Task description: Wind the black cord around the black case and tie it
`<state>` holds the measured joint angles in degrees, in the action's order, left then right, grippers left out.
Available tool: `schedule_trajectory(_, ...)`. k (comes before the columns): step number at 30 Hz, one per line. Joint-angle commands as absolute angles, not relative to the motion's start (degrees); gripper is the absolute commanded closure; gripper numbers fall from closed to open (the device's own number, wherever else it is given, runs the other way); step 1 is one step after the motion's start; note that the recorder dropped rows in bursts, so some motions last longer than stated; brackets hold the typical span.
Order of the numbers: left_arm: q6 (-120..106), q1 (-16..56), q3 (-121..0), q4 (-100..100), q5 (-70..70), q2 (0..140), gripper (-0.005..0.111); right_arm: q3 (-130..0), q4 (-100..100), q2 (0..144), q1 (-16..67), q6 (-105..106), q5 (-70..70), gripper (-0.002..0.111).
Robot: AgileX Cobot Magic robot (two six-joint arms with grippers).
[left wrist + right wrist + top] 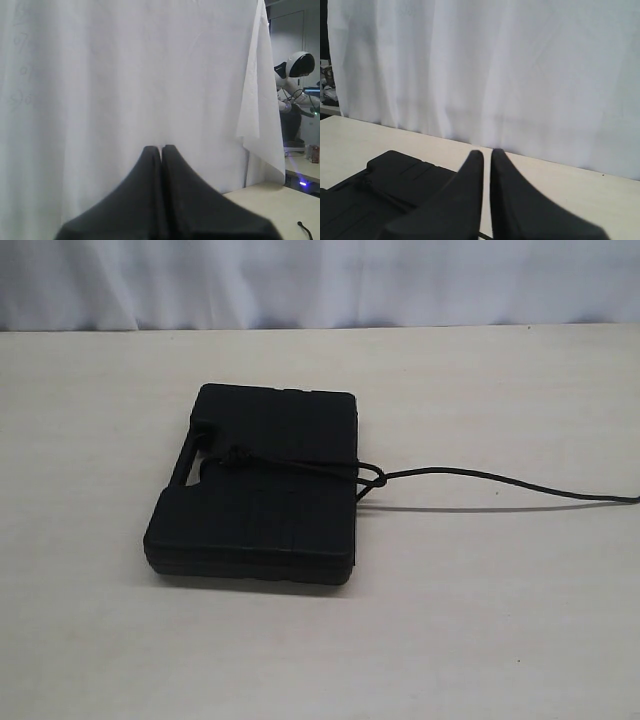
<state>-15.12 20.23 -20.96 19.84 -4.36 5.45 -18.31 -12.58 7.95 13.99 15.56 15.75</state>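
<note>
Noted left gripper (pixel 161 148) clenched, fingertips pressed flat together with nothing between them, raised before a white curtain (pixel 125 75). Noted right gripper (pixel 486 151) likewise drawn closed, only a hairline gap between its tips, grasping nothing, with the black case (pixel 390 172) in sight below and beyond its fingers. Found the black case lying flat on the pale table (pixel 500 620), slot handle toward the left of the exterior view. Found the black cord (pixel 480 475) crossing the lid from a small knot beside the handle to the right edge, looped there against the side, then trailing along the table to the right border. Could not confirm from this angle whether the cord passed beneath the case.
</note>
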Motion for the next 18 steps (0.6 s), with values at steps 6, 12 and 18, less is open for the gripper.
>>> schedule_trajectory(6, -15.4, 11.6, -20.7, 11.3, -3.8, 5.2, 0.107, -8.2, -8.1, 3.5, 14.0, 15.9, 10.8, 0.104)
schedule_trajectory(12, -15.4, 2.3, -14.2, 11.1, 2.7, 4.6, 0.107, 0.0, -7.8, 0.0, 13.0, 15.8, 10.2, 0.104)
schedule_trajectory(18, -15.4, -0.4, -2.6, 2.4, 1.1, 0.0, 0.107, 0.0, -7.6, 0.0, 8.7, 15.8, 18.6, 0.104)
